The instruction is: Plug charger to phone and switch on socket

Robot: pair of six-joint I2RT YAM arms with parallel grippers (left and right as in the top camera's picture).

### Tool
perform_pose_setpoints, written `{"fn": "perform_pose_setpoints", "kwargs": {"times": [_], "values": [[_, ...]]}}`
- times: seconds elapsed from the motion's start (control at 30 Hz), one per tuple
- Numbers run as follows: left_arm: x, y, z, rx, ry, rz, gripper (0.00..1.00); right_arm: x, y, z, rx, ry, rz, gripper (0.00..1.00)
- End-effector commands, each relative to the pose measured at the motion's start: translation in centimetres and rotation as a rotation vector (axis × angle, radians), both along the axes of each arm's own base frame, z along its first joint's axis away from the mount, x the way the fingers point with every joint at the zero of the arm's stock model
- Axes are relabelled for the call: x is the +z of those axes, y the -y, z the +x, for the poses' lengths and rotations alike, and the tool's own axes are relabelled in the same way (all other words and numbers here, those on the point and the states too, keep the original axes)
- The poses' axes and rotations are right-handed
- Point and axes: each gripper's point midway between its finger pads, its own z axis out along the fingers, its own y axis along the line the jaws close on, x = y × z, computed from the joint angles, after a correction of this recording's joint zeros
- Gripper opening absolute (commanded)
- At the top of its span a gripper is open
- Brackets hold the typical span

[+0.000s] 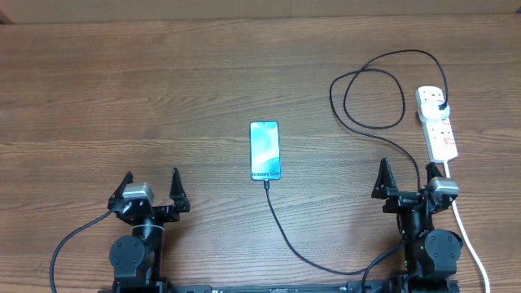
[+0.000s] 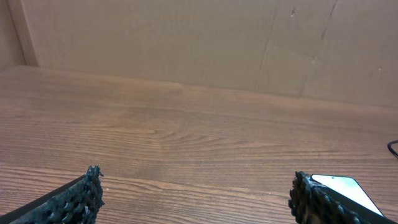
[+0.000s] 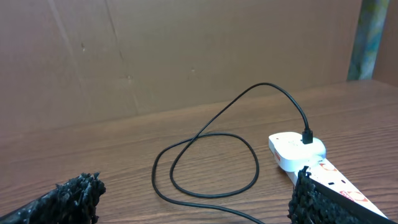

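The phone lies flat in the middle of the table. Its screen is lit up blue, w/ the "Galaxy" words at the end near the robot. The charger has its small tip stuck into that near end of the phone. Its thin black wire runs toward the robot, bends over to the right side & makes a big loop on the wood. It ends in a black plug that sits in a white adapter on the far end of the socket. The socket is a long white strip on the right w/ red marks on it; can't tell if its switch is on. Its thick white cord goes down past the right arm. The left gripper sits on the left, well apart from the phone, jaws wide apart & holding nothing. The right gripper is just by the socket's near end, jaws wide apart too & gripping nothing; the black wire lies on the table by it.
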Motion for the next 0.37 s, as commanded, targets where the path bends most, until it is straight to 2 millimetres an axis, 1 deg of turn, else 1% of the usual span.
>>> {"fn": "perform_pose_setpoints", "kwargs": {"times": [0.0,0.33], "values": [[0.08,-0.12,-0.03,0.001,0.007,0.015,1.0,-0.2,-0.27,0.0,0.013,0.004,-0.004,1.0],[0.08,-0.12,-0.03,0.001,0.007,0.015,1.0,-0.2,-0.27,0.0,0.013,0.004,-0.004,1.0]]}}
